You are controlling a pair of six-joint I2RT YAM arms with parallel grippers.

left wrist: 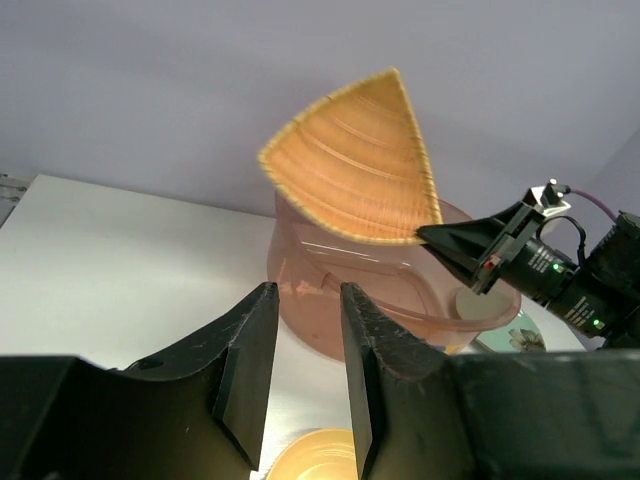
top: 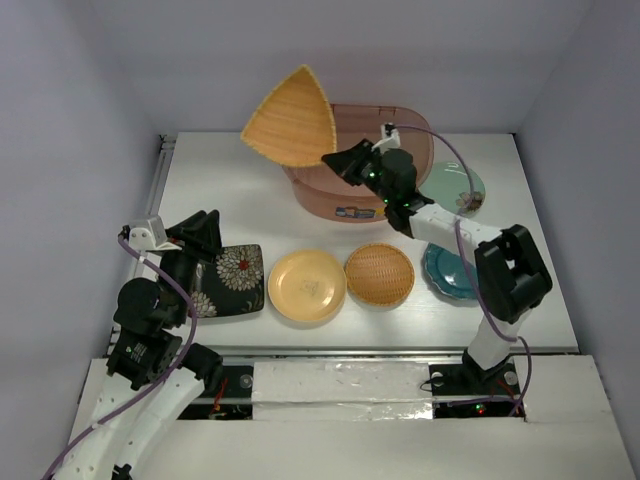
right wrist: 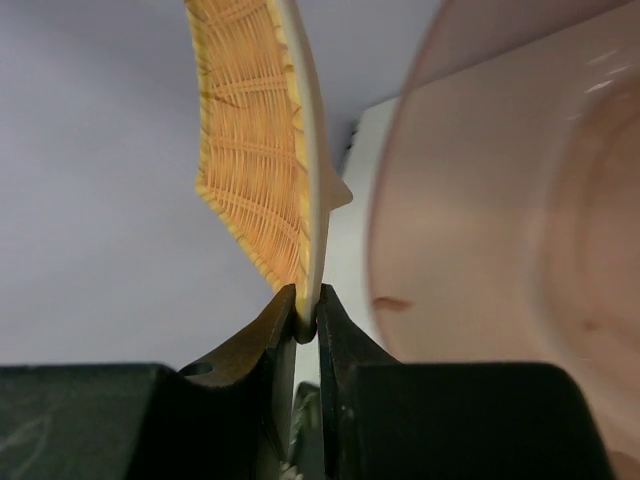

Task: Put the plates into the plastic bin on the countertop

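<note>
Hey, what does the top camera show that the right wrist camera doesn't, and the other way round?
Top external only: the black floral plate, yellow plate, orange ribbed plate, teal plate and pale green plate lying on the countertop, and the left gripper, open. Right wrist only: a close, edge-on sight of the fingers pinching a plate's corner. Both: the right gripper holding the orange fan-shaped plate near the plastic bin.

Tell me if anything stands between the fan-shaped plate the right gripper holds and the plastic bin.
Nothing visible does. The right gripper pinches the orange fan-shaped plate by its corner, holding it on edge above the left end of the plastic bin. The bin's top is open, and only air shows between plate and rim.
</note>
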